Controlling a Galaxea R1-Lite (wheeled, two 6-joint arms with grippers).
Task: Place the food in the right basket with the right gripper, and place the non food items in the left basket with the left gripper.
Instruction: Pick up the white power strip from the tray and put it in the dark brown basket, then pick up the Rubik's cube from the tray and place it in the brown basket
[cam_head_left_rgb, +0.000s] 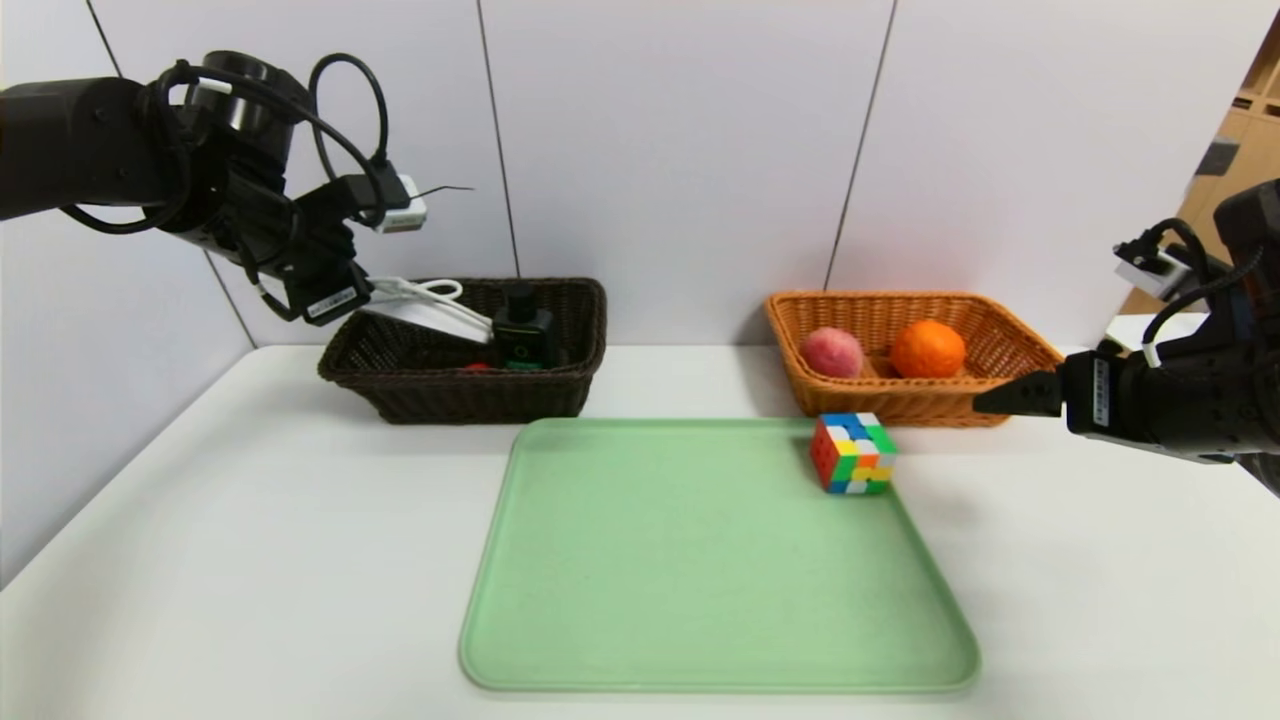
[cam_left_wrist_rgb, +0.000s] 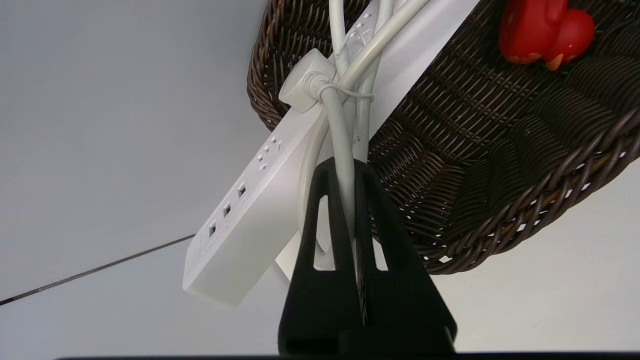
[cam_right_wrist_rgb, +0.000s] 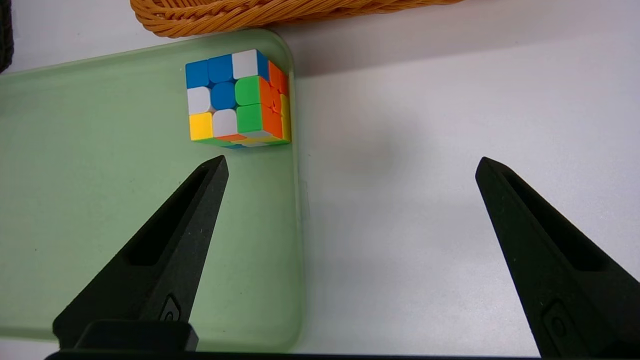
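Observation:
My left gripper (cam_head_left_rgb: 345, 292) is shut on the white cord (cam_left_wrist_rgb: 341, 130) of a white power strip (cam_head_left_rgb: 430, 312). It holds the strip tilted over the left end of the dark brown basket (cam_head_left_rgb: 450, 395). In the left wrist view the closed fingers (cam_left_wrist_rgb: 345, 167) pinch the cord, and the strip body (cam_left_wrist_rgb: 240, 220) hangs partly outside the basket rim (cam_left_wrist_rgb: 500, 210). A colourful puzzle cube (cam_head_left_rgb: 852, 453) stands at the far right corner of the green tray (cam_head_left_rgb: 700, 600). My right gripper (cam_head_left_rgb: 1000, 398) is open and empty, hovering right of the cube (cam_right_wrist_rgb: 235, 97).
The orange basket (cam_head_left_rgb: 1010, 340) at the back right holds a peach (cam_head_left_rgb: 832, 352) and an orange (cam_head_left_rgb: 928, 348). The dark basket also holds a black bottle (cam_head_left_rgb: 520, 328) and a red toy (cam_left_wrist_rgb: 545, 30). White table (cam_head_left_rgb: 200, 560) surrounds the tray; a wall stands behind.

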